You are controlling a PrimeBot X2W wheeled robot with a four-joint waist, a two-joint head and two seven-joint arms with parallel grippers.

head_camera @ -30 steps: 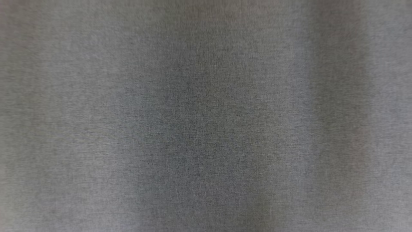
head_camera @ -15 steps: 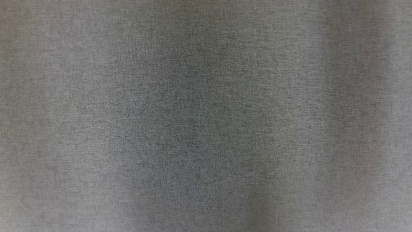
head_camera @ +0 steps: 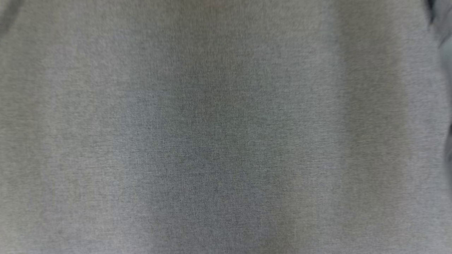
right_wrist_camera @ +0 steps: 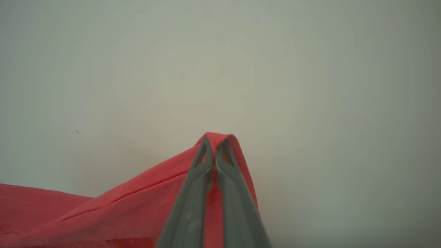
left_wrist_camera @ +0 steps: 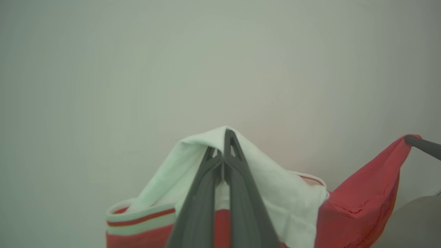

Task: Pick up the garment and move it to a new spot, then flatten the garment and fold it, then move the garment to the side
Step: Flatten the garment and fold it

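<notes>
The garment [left_wrist_camera: 361,206] is red with a white panel [left_wrist_camera: 282,196] and a striped white-and-red band [left_wrist_camera: 137,217]. In the left wrist view my left gripper [left_wrist_camera: 222,151] is shut on the white panel, whose fold wraps over the fingertips. At that view's right edge a dark finger of my right gripper [left_wrist_camera: 422,144] holds up a red corner. In the right wrist view my right gripper [right_wrist_camera: 214,146] is shut on a red fold of the garment [right_wrist_camera: 103,213], which trails to the lower left. Between the two grips the cloth sags.
Blurred grey woven fabric [head_camera: 212,141] covers the table below the head camera, with a dark edge [head_camera: 430,14] at the top right corner. A plain pale surface [left_wrist_camera: 172,69] lies behind the garment in both wrist views.
The grey fabric's shading has shifted in the head view, and a dark edge has come in at the top right corner. Whether cloth or camera moved, I cannot tell.
</notes>
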